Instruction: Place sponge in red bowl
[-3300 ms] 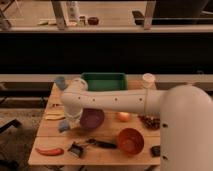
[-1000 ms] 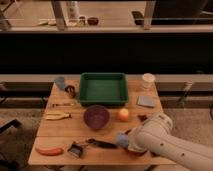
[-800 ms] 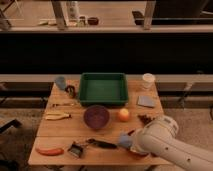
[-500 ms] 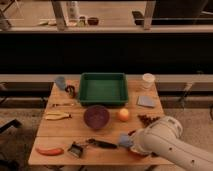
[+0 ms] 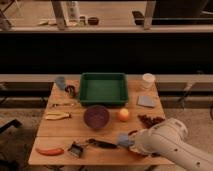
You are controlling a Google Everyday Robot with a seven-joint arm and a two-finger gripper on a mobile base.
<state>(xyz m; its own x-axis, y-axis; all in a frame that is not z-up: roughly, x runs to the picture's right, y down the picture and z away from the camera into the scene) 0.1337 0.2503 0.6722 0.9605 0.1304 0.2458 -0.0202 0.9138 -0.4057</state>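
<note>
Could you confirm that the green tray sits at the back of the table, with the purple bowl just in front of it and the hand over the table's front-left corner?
Not quite: the hand is at the table's front-right, by the red bowl, as the camera view shows. The green tray at the back and the purple bowl in front of it are as you say.

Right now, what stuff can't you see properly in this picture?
- The red bowl: camera view, almost all hidden behind the white arm; only a sliver of rim shows.
- The gripper: camera view, above the bowl, near the table's front; the arm covers most of it.
- The sponge: camera view, only a bluish patch at the arm's tip; whether it is in the bowl is unclear.
- The arm: cut off by the bottom-right edge.
</note>
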